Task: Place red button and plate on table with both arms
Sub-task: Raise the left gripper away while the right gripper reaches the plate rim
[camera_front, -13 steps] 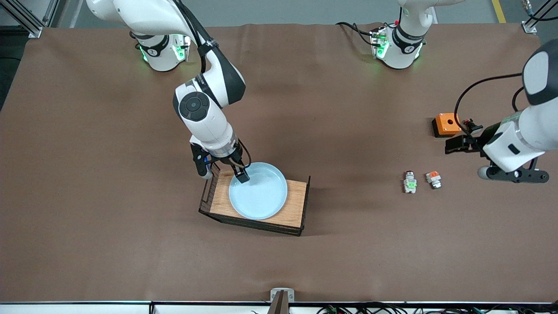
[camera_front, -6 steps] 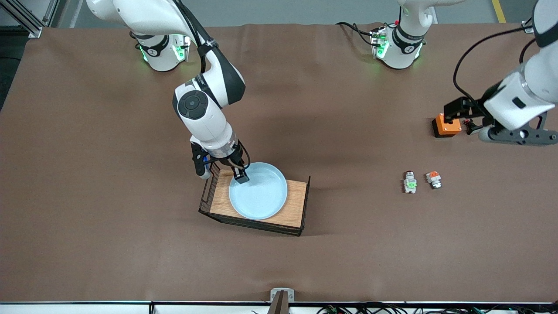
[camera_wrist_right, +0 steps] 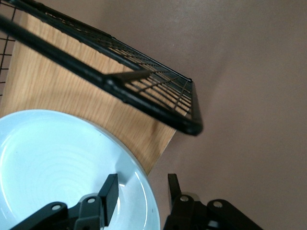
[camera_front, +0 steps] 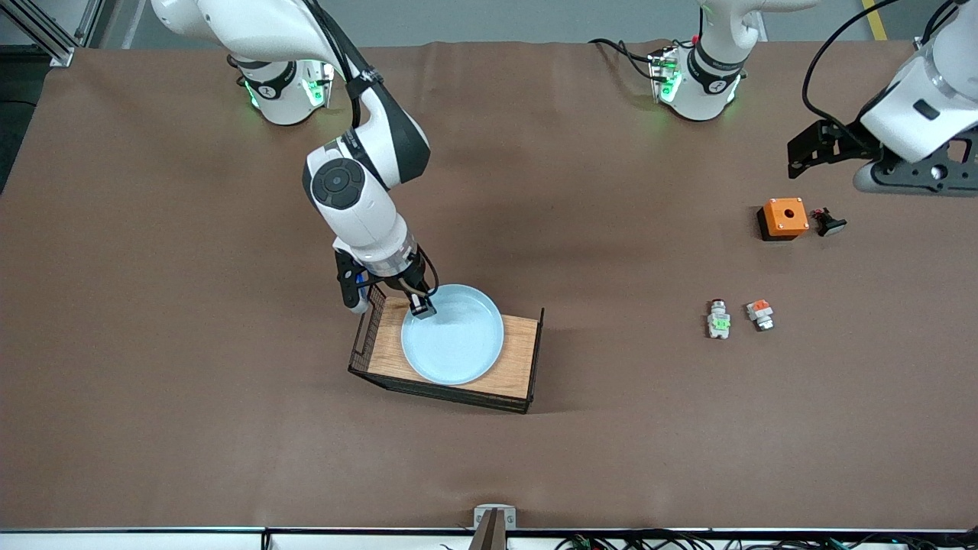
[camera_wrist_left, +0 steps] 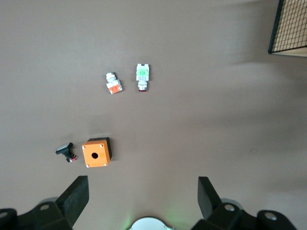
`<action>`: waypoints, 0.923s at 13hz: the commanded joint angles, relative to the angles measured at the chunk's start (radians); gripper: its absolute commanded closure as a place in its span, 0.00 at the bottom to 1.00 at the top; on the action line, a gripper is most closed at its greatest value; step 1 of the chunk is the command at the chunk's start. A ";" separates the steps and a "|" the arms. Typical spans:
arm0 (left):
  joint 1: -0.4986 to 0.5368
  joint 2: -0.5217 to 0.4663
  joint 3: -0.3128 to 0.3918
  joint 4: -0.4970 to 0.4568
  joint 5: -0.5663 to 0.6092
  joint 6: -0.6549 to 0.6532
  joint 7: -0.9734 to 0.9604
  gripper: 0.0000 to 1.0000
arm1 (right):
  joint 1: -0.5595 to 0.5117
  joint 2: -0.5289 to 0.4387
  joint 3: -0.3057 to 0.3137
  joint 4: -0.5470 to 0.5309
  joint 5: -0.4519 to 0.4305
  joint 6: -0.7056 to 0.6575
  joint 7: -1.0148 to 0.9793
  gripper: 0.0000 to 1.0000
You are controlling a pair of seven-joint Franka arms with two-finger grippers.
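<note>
The pale blue plate [camera_front: 452, 334] lies on the wood-topped wire rack [camera_front: 519, 359]. My right gripper [camera_front: 419, 307] is open and straddles the plate's rim at the edge toward the right arm's base. In the right wrist view, one finger is inside the plate [camera_wrist_right: 57, 158] and the other outside it, around the gripper's midpoint [camera_wrist_right: 141, 191]. The red button [camera_front: 717, 319], with its green block, lies on the brown table [camera_front: 611, 443]; it also shows in the left wrist view [camera_wrist_left: 142, 75]. My left gripper [camera_front: 917, 182] is open and empty, high over the left arm's end of the table, as the left wrist view [camera_wrist_left: 141, 189] shows.
A similar piece with an orange-red block [camera_front: 759, 314] lies beside the red button. An orange square box [camera_front: 783, 218] and a small black part [camera_front: 827, 222] lie farther from the camera. The rack has black wire ends [camera_wrist_right: 144, 96].
The left arm has risen and swung away from the orange box toward its own base, uncovering the box and the small black part. The right gripper has barely moved at the plate's rim.
</note>
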 commanded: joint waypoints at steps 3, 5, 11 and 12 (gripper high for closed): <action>-0.023 -0.093 0.026 -0.107 -0.012 0.059 0.025 0.00 | 0.010 0.016 -0.005 0.009 -0.011 -0.009 0.009 0.64; -0.033 -0.107 0.029 -0.115 -0.011 0.059 0.027 0.00 | 0.008 0.018 -0.005 0.003 -0.011 -0.010 0.005 0.68; -0.024 -0.101 0.027 -0.116 -0.015 0.065 0.021 0.00 | 0.005 0.024 -0.003 0.003 -0.011 -0.012 0.008 0.86; -0.026 -0.100 0.027 -0.115 -0.017 0.070 0.018 0.00 | 0.005 0.024 -0.003 0.003 -0.011 -0.012 0.008 0.90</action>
